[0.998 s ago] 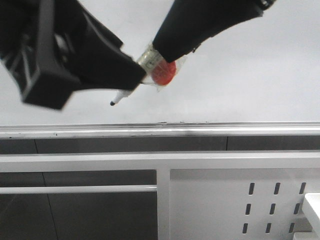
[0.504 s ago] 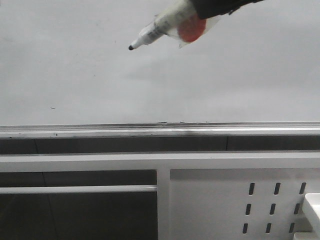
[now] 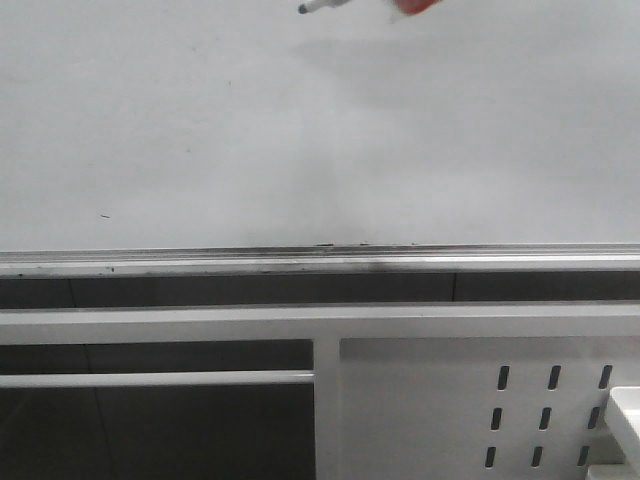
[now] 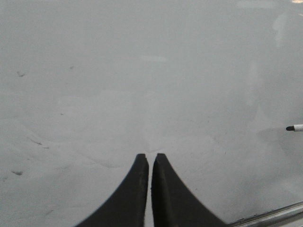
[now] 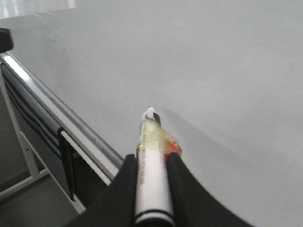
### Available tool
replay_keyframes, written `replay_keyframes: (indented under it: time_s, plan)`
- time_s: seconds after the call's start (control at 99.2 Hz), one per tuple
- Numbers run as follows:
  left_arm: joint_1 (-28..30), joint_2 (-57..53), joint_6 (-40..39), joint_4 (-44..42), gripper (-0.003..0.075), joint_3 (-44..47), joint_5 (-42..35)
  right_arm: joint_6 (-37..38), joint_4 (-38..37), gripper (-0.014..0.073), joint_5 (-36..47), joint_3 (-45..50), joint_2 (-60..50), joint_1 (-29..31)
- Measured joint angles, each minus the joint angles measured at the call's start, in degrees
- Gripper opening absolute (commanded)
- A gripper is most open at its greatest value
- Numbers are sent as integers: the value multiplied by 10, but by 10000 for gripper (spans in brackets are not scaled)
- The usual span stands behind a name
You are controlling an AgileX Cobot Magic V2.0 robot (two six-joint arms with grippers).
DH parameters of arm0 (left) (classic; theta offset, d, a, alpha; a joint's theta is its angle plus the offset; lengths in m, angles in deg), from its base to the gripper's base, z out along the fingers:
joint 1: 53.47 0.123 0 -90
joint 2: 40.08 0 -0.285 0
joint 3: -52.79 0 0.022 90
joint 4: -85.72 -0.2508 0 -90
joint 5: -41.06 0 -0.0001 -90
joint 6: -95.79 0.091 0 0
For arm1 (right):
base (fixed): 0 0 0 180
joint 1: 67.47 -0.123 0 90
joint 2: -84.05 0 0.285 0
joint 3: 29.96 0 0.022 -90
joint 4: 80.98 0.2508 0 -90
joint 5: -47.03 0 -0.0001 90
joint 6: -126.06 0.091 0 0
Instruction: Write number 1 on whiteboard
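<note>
The whiteboard (image 3: 300, 140) fills the upper front view, with its silver rail (image 3: 320, 258) below. No marker stroke of a number 1 shows on it, only tiny specks. My right gripper (image 5: 151, 158) is shut on the white marker pen (image 5: 152, 184). The pen's dark tip (image 5: 150, 112) points at the board (image 5: 218, 71), and taped red padding (image 5: 171, 146) sits by the fingers. In the front view only the pen tip (image 3: 306, 8) and a bit of red show at the top edge. My left gripper (image 4: 150, 156) is shut and empty over the board (image 4: 142, 71). The pen tip (image 4: 294, 127) shows at that view's edge.
Below the rail are dark panels, a white frame bar (image 3: 300, 322) and a white perforated metal panel (image 3: 480, 400) at the lower right. The rail and frame also show in the right wrist view (image 5: 71, 125).
The left arm has left the front view. The right gripper has carried the marker upward, so only its tip remains at the top edge.
</note>
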Motion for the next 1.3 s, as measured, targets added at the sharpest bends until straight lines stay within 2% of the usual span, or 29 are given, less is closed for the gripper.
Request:
replay_keyframes:
  time_s: [0.181,0.393,0.726,0.927,1.058,1.109,1.159,1.219,1.23,1.24,1.3]
  plan:
    - [0,0,0,1,-20,1,-5,0,1,-69,10,1,1,13]
    - [0,0,0,2,-20,1,-6,0,2,-69,13,1,58,42]
    - [0,0,0,2,-20,1,-7,0,2,-71,-3,1,152,42]
    - [0,0,0,1,-20,1,-7,0,2,-71,-4,1,157,39]
    - [0,0,0,-55,-10,1,16,0,2,-71,-42,0,130,9]
    - [0,0,0,-94,27,1,44,0,2,-71,-79,-8,118,-9]
    - [0,0,0,-140,98,1,73,0,2,-71,-128,-24,111,-25]
    - [0,3,0,-202,244,-1,102,0,-2,-71,-179,-47,109,-40]
    - [0,4,0,-208,244,-1,108,0,-3,-71,-191,-54,109,-41]
    - [0,5,0,-222,291,-1,110,0,-5,-71,-197,-57,109,-43]
    - [0,17,0,-269,400,-4,132,0,-15,-71,-243,-88,111,-47]
